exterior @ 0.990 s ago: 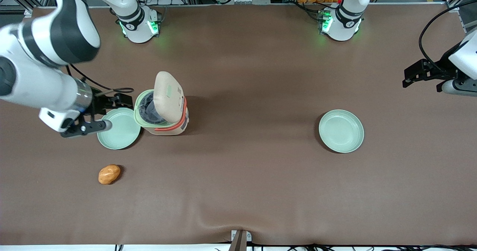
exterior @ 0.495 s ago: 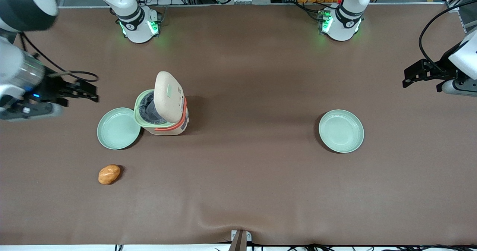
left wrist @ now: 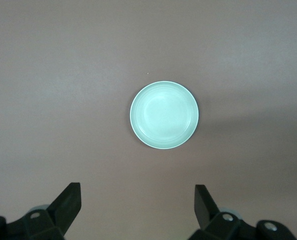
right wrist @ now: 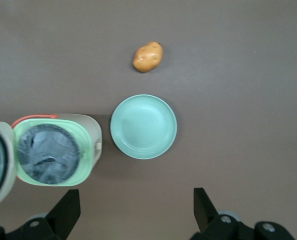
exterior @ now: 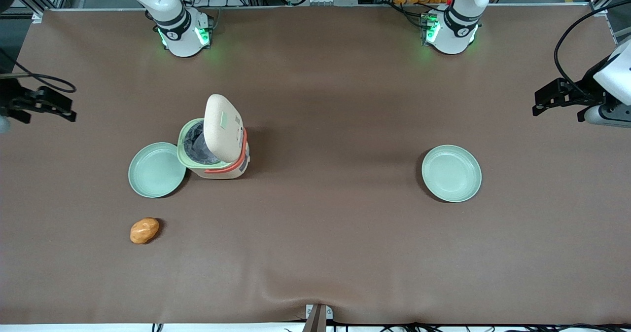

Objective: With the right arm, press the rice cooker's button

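Note:
The cream-beige rice cooker with a coral-orange band stands on the brown table. Its lid is raised upright, showing the pale green rim and the dark pot. It also shows in the right wrist view, seen from above. My right gripper is at the working arm's end of the table, well away from the cooker and high above the cloth. Its fingers are open wide and empty in the right wrist view.
A pale green plate lies beside the cooker and also shows in the right wrist view. A potato lies nearer the front camera. A second green plate lies toward the parked arm's end.
My right arm has drawn back from beside the plate and cooker toward the working arm's end of the table, mostly leaving the front view. The cooker, plates and potato have not moved.

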